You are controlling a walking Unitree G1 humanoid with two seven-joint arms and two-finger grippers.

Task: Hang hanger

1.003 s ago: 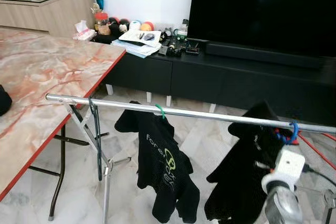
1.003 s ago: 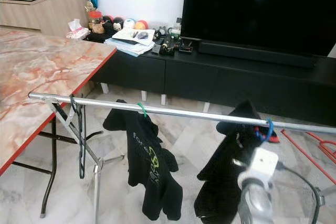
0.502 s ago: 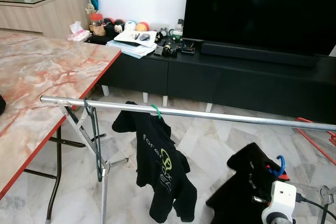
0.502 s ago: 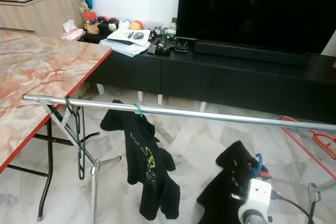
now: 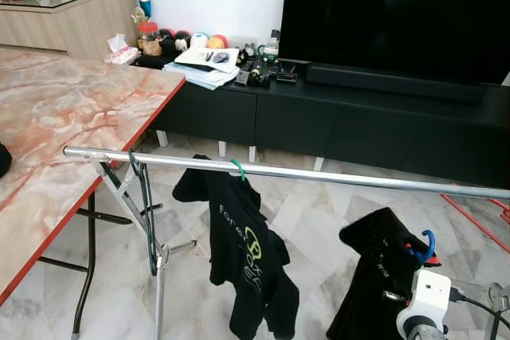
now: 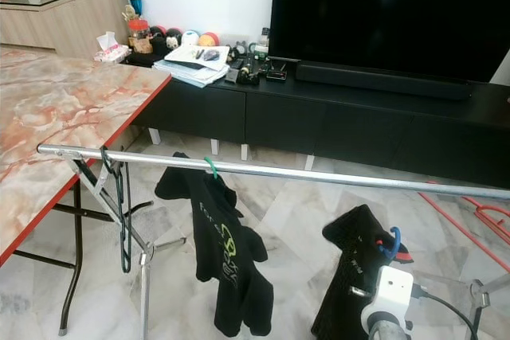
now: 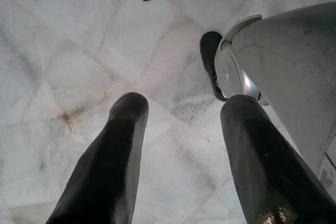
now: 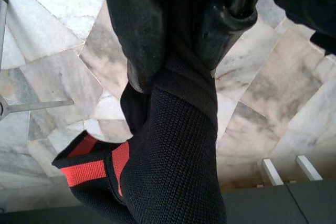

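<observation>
A silver clothes rail (image 5: 319,174) crosses in front of me. A black printed T-shirt (image 5: 247,252) hangs on it by a green hook (image 5: 238,168). An empty dark hanger (image 5: 147,212) hangs near the rail's left end. Below the rail on the right, my right gripper (image 8: 184,51) is shut on a black garment (image 5: 374,276) with red trim, carried on a blue hanger whose hook (image 5: 424,246) stands clear under the rail. The gripper shows in front of the garment in the eye views. My left gripper (image 7: 178,114) hangs open over the marble floor.
A marble-topped folding table (image 5: 64,117) stands at the left, close to the rail's end. The rack's metal legs (image 5: 159,276) spread beneath. A black TV cabinet (image 5: 335,117) with a large TV (image 5: 398,13) runs along the back. A red frame (image 6: 478,216) lies on the floor at right.
A second ago the blue hook was at the rail; my right arm has come down with the garment, which now hangs well below the rail. The view shifted slightly.
</observation>
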